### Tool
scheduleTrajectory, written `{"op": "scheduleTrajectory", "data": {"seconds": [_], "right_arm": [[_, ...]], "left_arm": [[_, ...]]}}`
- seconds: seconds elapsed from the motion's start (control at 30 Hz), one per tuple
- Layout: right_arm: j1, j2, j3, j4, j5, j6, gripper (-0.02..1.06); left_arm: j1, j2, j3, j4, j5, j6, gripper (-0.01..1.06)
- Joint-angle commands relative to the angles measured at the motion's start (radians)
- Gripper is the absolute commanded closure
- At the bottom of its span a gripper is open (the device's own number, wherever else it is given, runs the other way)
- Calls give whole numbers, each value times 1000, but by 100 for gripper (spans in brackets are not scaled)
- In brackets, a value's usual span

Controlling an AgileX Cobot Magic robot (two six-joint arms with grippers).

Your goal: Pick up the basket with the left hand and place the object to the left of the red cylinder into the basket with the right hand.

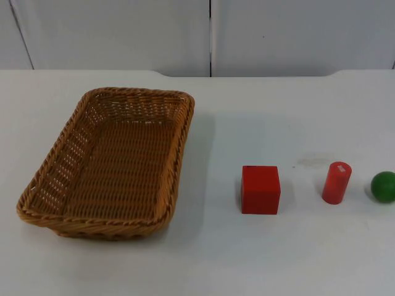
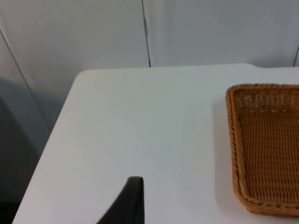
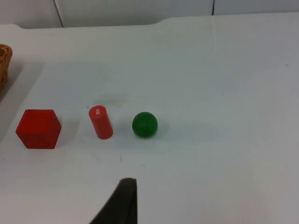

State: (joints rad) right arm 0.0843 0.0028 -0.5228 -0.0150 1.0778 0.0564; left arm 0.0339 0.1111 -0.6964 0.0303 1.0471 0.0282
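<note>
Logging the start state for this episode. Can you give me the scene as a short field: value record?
basket: wicker basket, empty, resting on the white table
target: red cube, directly left of the red cylinder, apart from it
other: green ball, right of the cylinder
row order, left to right: basket, cube, cylinder, ball
left gripper: one black fingertip above bare table, left of the basket
right gripper: one black fingertip above the table, short of the three blocks
task progress: nothing grasped yet
</note>
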Motion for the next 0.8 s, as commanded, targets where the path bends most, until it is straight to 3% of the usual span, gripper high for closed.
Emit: {"op": "scheduleTrajectory", "data": {"seconds": [0.0,0.77], "right_arm": [[-7,-3,7,0,0,-4,0],[-7,-3,7,0,0,-8,0]], "left_arm": [[2,11,-17,0,-13,0,0],[2,149,-36,-92,-32,0,0]]}}
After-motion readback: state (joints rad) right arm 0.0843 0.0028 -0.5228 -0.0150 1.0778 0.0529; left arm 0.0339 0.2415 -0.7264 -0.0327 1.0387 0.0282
